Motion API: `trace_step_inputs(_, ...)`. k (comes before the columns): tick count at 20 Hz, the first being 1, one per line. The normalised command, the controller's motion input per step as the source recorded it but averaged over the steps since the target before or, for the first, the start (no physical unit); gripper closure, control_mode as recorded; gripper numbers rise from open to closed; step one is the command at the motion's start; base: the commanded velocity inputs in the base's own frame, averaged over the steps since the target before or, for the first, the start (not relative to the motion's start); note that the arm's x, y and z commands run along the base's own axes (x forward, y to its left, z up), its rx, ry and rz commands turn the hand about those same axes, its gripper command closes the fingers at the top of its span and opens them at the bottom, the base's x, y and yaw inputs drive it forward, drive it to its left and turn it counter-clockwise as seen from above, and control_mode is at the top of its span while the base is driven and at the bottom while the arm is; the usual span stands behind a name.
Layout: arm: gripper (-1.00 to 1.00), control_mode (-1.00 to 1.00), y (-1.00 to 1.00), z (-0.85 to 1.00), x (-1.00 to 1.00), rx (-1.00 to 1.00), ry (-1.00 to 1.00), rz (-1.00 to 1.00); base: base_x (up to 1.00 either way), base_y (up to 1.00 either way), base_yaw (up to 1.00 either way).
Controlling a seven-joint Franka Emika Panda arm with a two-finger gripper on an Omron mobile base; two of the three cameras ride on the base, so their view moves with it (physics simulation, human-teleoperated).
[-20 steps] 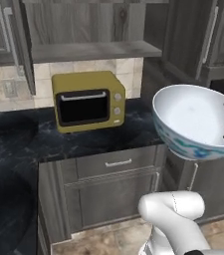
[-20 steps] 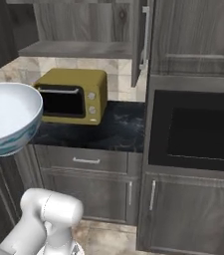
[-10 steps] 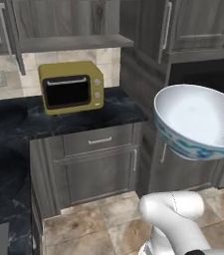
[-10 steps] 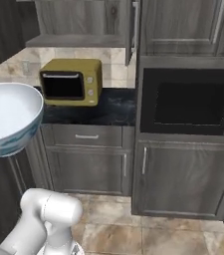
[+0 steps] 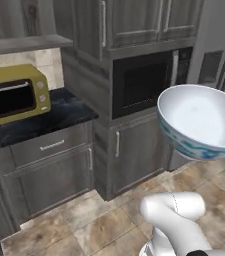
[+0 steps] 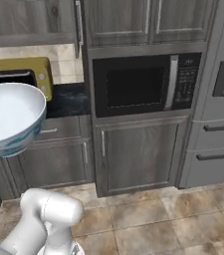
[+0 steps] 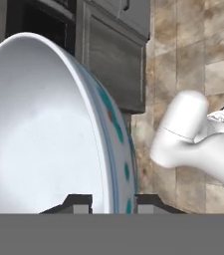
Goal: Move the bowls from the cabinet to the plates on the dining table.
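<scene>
Bowl [image 5: 200,120]: white with blue pattern on the outer wall, pale blue inside; held up in the air above the tiled floor, well clear of any tabletop; tilted, mouth turned up and toward the cameras.
Bowl in right base view [image 6: 10,117]: at the left edge, in front of the drawer units, rim level with the yellow oven.
Bowl in hand view [image 7: 44,134]: seen looking into its white inside, rim running between the two finger tips, pattern spots on the outer wall.
Gripper [image 7: 108,201]: jaws clamped on the bowl's rim, one finger tip [image 7: 76,203] against the inner face, the other against the outer wall.
Gripper in left base view: partly cut off by the right edge, at the bowl's right rim.
Yellow oven [image 5: 15,93]: small countertop unit with dark glass door, standing on the black marble tabletop [image 5: 59,112], far left.
Built-in microwave [image 6: 144,84]: dark door with vertical silver handle, set in the tall grey wood-grain unit, behind and beyond the bowl.
Upper doors [image 6: 148,21]: shut, above the microwave, long silver bar handles.
Lower door [image 6: 138,152]: shut, below the microwave, short vertical handle.
Drawer fronts [image 6: 215,144]: pale grey, at the far right.
Floor [image 6: 183,219]: beige-brown stone tiles.
</scene>
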Motion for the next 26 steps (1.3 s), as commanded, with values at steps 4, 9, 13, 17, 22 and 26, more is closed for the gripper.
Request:
trace_step_inputs(4,1.00,1.00,0.00,0.00,0.00,0.00,0.00,0.00,-0.14,-0.75,-0.47)
trace_step_inputs(9,1.00,1.00,0.00,0.00,0.00,0.00,0.00,0.00,-0.14,-0.72,-0.44)
trace_step_inputs(13,1.00,1.00,0.00,0.00,0.00,0.00,0.00,0.00,-0.15,-0.72,-0.45)
trace_step_inputs(17,1.00,1.00,0.00,0.00,0.00,0.00,0.00,0.00,-0.19,-0.69,-0.45)
trace_step_inputs(22,1.00,1.00,0.00,0.00,0.00,0.00,0.00,0.00,-0.29,-0.53,-0.37)
trace_step_inputs(26,1.00,1.00,0.00,0.00,0.00,0.00,0.00,0.00,-0.28,-0.29,-0.32)
